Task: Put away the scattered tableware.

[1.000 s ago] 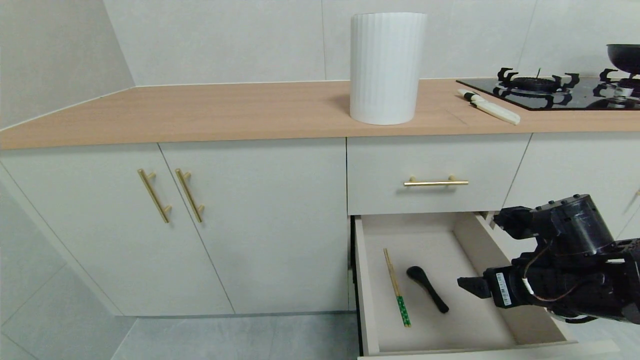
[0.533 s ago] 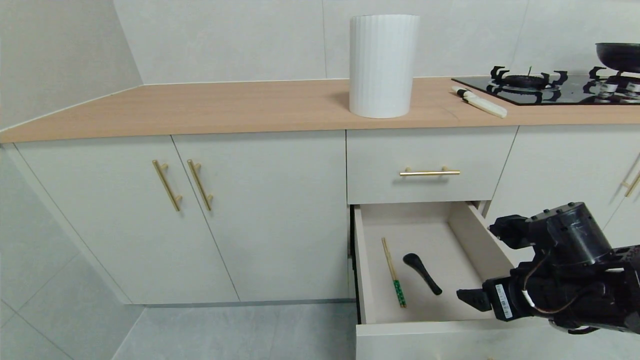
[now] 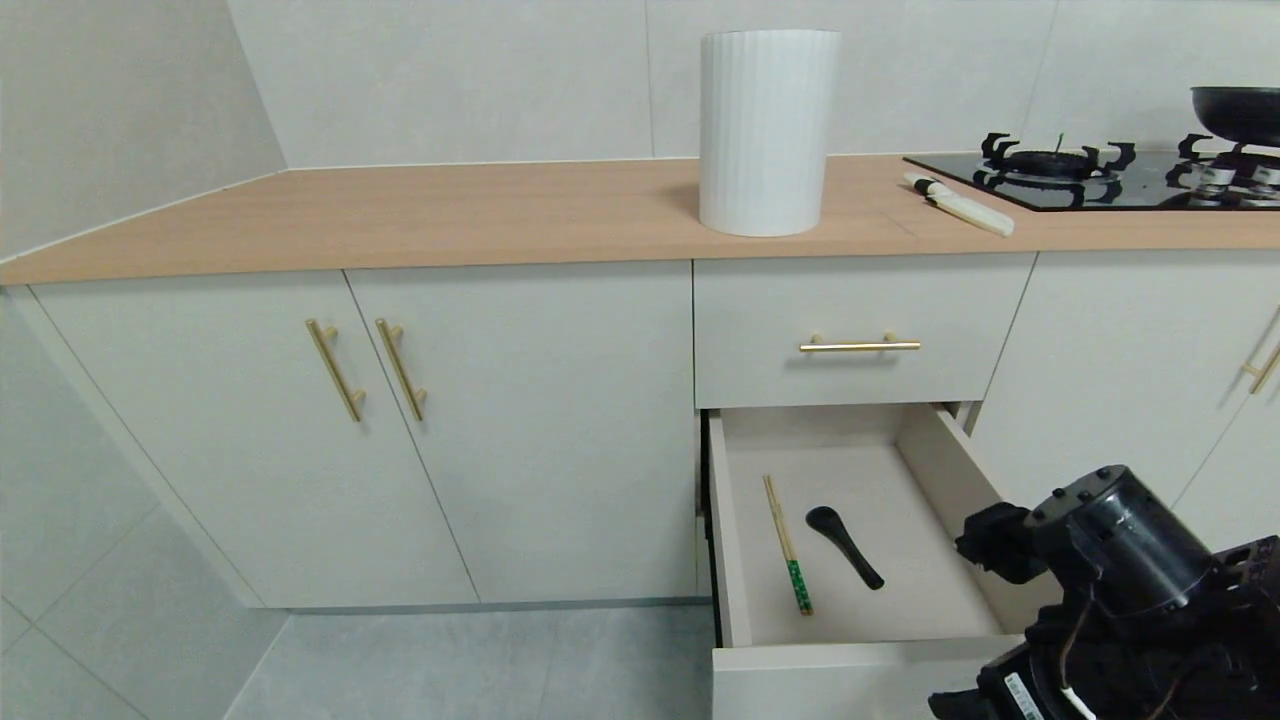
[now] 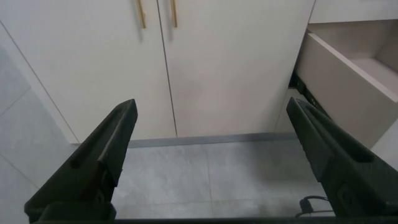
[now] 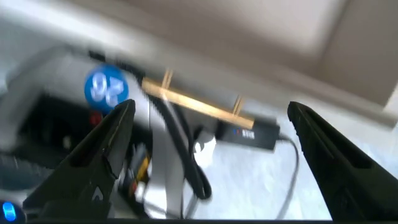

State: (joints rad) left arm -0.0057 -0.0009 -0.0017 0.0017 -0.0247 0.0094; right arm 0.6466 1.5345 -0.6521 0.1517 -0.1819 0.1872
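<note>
Left jaws stand wide apart with nothing between them, over grey floor tiles (image 4: 205, 180) before pale cupboard doors (image 4: 217, 62). Right jaws are spread as well and hold nothing, with a gold handle (image 5: 198, 104) beyond them. The right arm (image 3: 1120, 560) sits low at the open drawer's front right corner.

Grey tiled walls back a wood-topped table (image 3: 450, 215) that runs along the cupboards. On it stands a tall white ribbed canister (image 3: 768, 130). Further right a pale-handled knife (image 3: 958, 205) lies just beside a black hob (image 3: 1090, 185), which carries a dark pan (image 3: 1235, 100).

Under the canister is a shut drawer (image 3: 860, 300), and below that the open drawer (image 3: 728, 560). In it lie a pair of chopsticks (image 3: 788, 545), pale wood with green front ends. Near them on the right, not touching, is a black spoon (image 3: 845, 547) with its bowl toward the back.

A white label (image 3: 1020, 690) on the arm is too small to read.
</note>
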